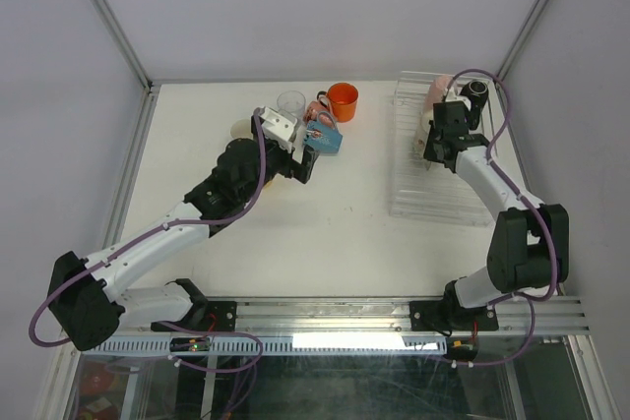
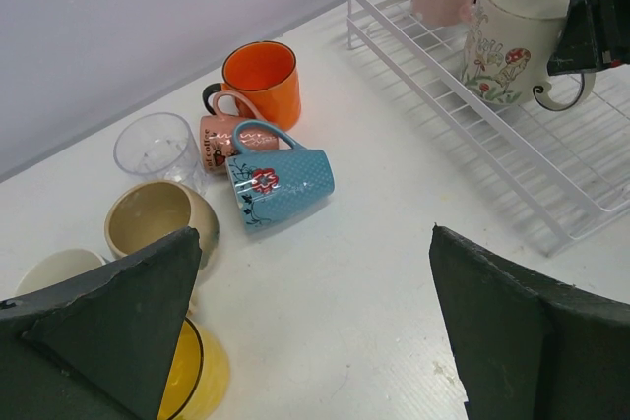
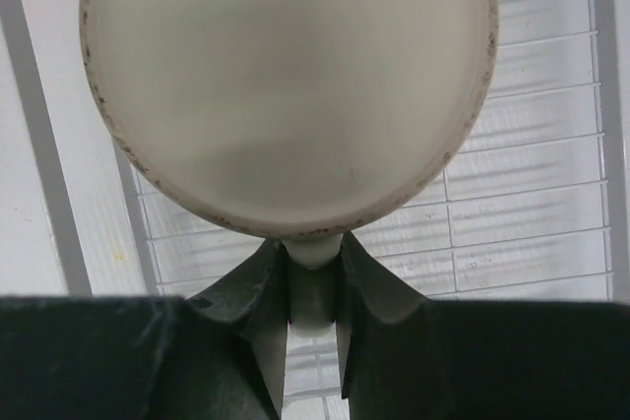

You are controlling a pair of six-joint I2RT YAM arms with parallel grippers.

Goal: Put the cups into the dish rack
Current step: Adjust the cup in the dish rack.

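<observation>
Our right jaws pinch the floral mug (image 2: 507,36) by its handle over the dish rack (image 2: 492,150); our left jaws gape wide, empty.

Showed glossy glazed orange mug (image 2: 264,81), dimpled blue mug (image 2: 285,184) at its six o'clock, smooth cream mug (image 2: 507,46), clear tumbler (image 2: 156,148), matt table (image 2: 345,302).

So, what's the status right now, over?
Left pincer open, by the loose cups. Right pincer shut on floral mug, over rack. Nothing blocking.
</observation>
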